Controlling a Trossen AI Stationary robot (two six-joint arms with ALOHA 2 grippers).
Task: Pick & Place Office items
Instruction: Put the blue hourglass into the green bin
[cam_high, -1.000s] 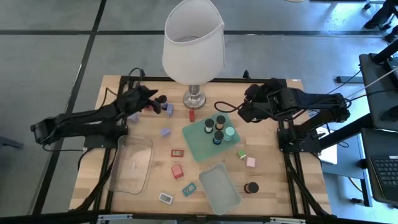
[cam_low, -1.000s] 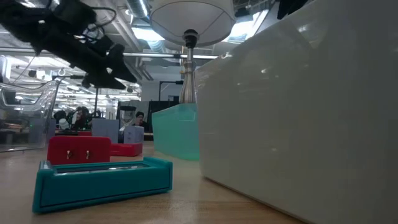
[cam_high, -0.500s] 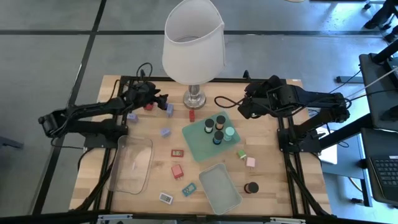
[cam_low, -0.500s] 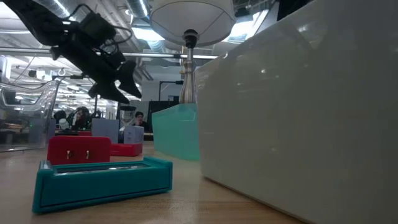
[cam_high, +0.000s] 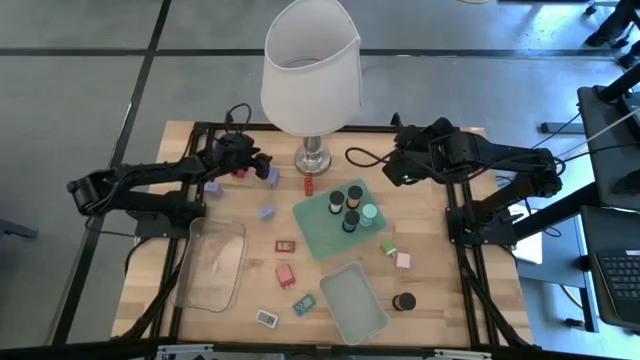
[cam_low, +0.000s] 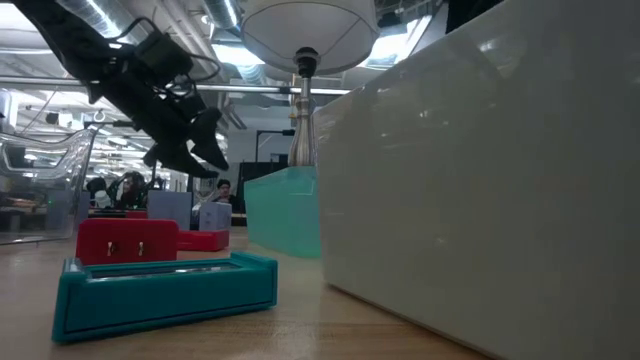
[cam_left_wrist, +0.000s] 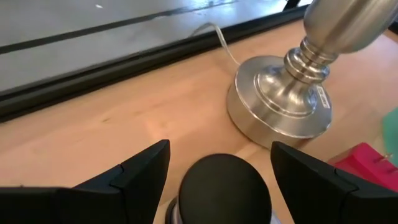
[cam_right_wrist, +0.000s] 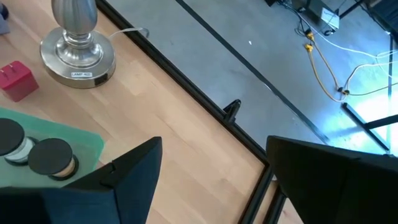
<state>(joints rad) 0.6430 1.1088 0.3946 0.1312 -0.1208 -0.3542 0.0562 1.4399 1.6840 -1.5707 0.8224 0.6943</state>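
My left gripper is open at the table's far left, just left of the lamp base. It slants down in the low view. A black-topped cylinder stands between its two fingers, and I see no touch. Red and lavender blocks lie close by. Several cylinders stand on a mint tray. My right gripper hangs open above the table's far right with nothing between its fingers.
A clear bin sits at the near left and a pale grey tray at the near middle. Red, teal and white rectangles, green and pink blocks and a black cylinder lie scattered.
My left gripper has gone toward the lamp base and down, tipping its fingers further downward, and now straddles the black-topped cylinder. Its fingers have stayed apart.
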